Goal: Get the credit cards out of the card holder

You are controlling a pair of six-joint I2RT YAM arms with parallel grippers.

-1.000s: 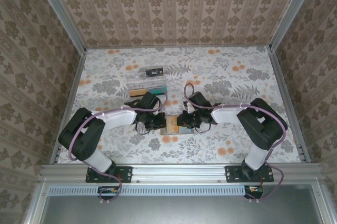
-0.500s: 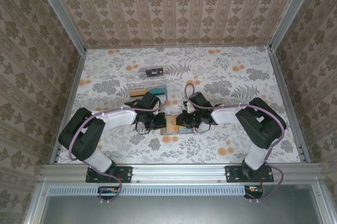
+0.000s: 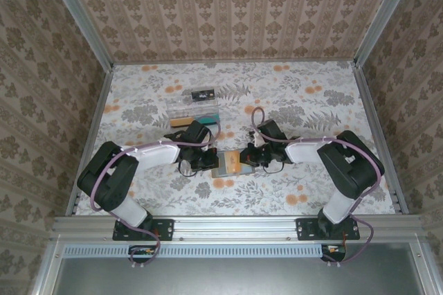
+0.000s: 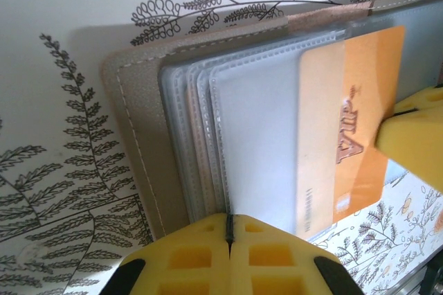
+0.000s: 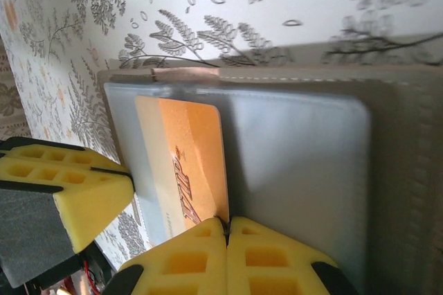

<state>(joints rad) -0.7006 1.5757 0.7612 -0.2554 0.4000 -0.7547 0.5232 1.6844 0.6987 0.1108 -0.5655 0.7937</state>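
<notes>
The right gripper (image 5: pixel 226 231) is clamped, its yellow fingers (image 5: pixel 273 257) pressed together on the edge of an orange credit card (image 5: pixel 190 163). The card sits partway out of a clear sleeve, one part bare and bright and the rest pale behind the plastic. Across from it, the left gripper (image 4: pixel 228 229) is also closed, pinching the edges of the stacked clear sleeves of the card holder (image 4: pixel 138 142). The holder lies open and flat on the flowered table (image 3: pixel 311 108), its taupe cover underneath and its grey-blue inner panel facing up. From above, the two grippers meet over the holder near the front middle of the table, the left one at its left side and the right one at its right. A clear tray (image 3: pixel 194 103) holding a few small things stands farther back on the table, well apart from the holder.
</notes>
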